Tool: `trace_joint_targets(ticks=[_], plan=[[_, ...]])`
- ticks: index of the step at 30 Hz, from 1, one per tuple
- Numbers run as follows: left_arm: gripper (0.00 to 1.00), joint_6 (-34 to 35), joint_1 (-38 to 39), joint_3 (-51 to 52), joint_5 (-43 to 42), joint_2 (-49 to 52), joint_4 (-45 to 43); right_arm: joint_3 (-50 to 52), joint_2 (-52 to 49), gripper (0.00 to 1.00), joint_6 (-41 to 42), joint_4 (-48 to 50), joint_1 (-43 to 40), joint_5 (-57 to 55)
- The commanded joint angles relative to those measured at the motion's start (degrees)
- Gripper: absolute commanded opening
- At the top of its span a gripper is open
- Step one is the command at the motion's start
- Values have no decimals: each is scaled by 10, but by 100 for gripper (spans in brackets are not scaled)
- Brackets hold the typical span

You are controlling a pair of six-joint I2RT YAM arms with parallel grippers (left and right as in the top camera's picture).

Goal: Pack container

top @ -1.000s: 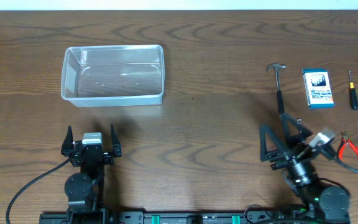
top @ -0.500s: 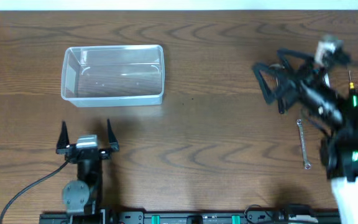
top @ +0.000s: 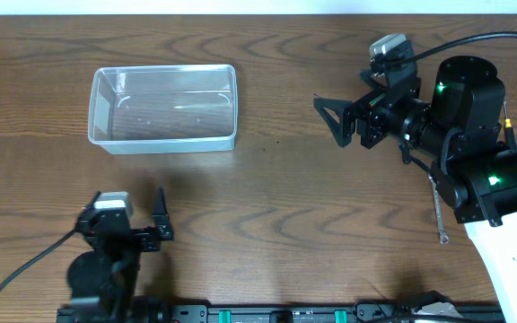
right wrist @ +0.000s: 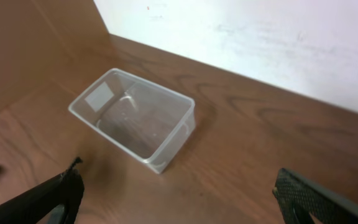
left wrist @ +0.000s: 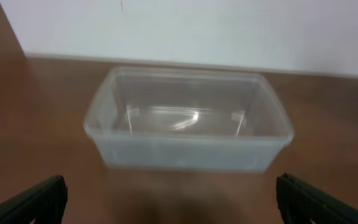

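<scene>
At the near left, the left gripper [top: 122,213] is raised, jaws spread wide and empty. At the near right a wrench [top: 438,211] lies on the table [top: 267,224], close under the right arm; a low swing of that arm could knock it away. Farther back, the right gripper [top: 330,121] hangs wide apart, holding nothing and facing left. At the far left stands the container [top: 164,108], empty and apart from both grippers. It looks light, so it would likely skid if a finger caught its rim. Both arms reaching in together could clash.
</scene>
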State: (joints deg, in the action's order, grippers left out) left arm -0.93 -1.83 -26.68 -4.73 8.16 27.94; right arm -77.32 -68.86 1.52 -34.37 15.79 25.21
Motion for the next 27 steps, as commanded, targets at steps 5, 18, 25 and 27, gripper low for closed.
trace_joint_targets(ticks=[5,18,25,27], plan=[[98,-47,-2,-172,-39,130,27,-16,-3,99,-32,9,9,-8],[98,-136,-29,-737,-32,659,402,-85,-108,99,34,-68,65,-14],[98,-107,-96,-940,-32,831,557,-140,-181,99,38,-126,105,-20],[98,-82,-122,-941,-33,845,556,-150,-197,99,45,-140,112,-25]])
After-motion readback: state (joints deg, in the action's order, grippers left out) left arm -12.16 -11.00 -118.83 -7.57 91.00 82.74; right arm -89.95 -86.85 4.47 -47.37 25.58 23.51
